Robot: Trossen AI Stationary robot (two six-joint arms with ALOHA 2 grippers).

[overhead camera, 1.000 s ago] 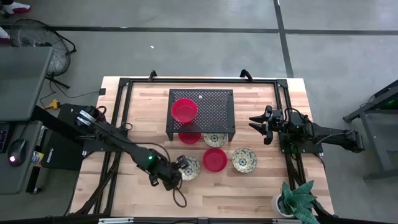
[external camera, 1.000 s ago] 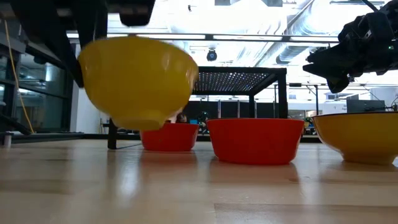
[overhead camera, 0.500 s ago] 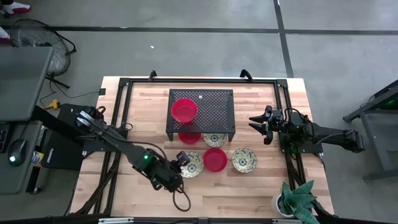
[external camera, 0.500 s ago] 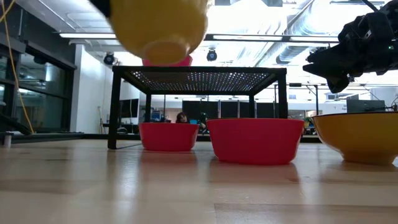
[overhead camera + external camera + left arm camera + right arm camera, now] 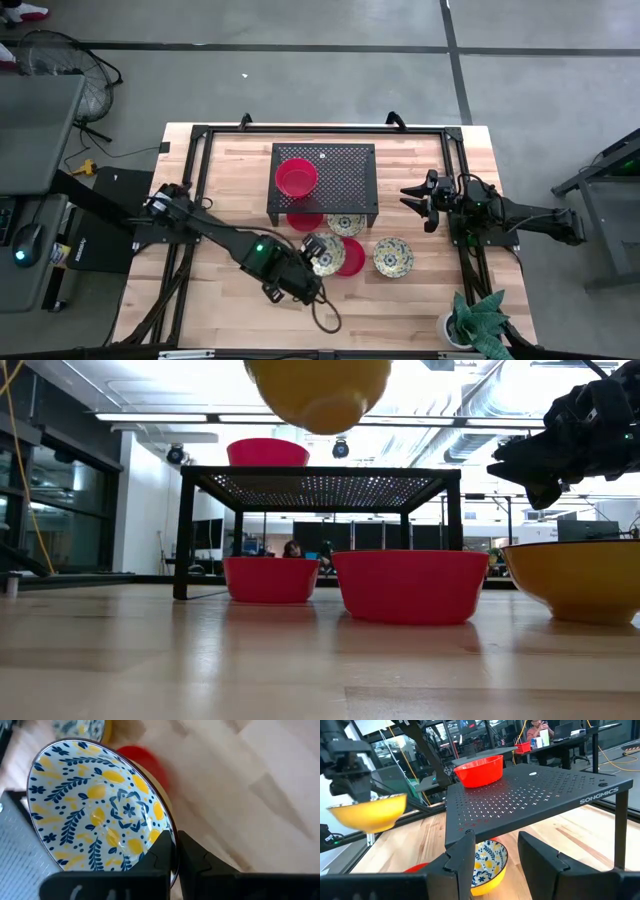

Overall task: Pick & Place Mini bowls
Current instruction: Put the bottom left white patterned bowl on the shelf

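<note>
My left gripper (image 5: 311, 267) is shut on a cream bowl with a blue-yellow floral inside (image 5: 97, 805) and carries it in the air over the near middle of the table, beside a red bowl (image 5: 352, 257). From table height this bowl shows its yellow outside (image 5: 318, 390), higher than the rack top. A second red bowl (image 5: 296, 178) stands on the black perforated rack (image 5: 340, 170). A third red bowl (image 5: 305, 220) and a floral bowl (image 5: 346, 224) sit partly under the rack. Another floral bowl (image 5: 393, 257) rests on the table. My right gripper (image 5: 414, 200) waits open at the right. My left gripper pinches the floral bowl by its rim (image 5: 170, 836), one finger (image 5: 162, 851) inside the bowl and the other finger (image 5: 196, 856) outside its wall. The bowl is lifted clear of the table and sits about level, mouth up.
The black rack stands at mid-table on its legs (image 5: 182, 535), inside a black frame (image 5: 200, 150) that runs round the tabletop. A potted plant (image 5: 472, 320) sits at the near right corner. Bare wood lies near the front edge (image 5: 380, 310).
My left gripper has risen and moved toward the table's right and slightly far, toward the rack, with the floral bowl in its hold. The bowl has gone from just above the table to above the rack top. My right arm has kept still.
</note>
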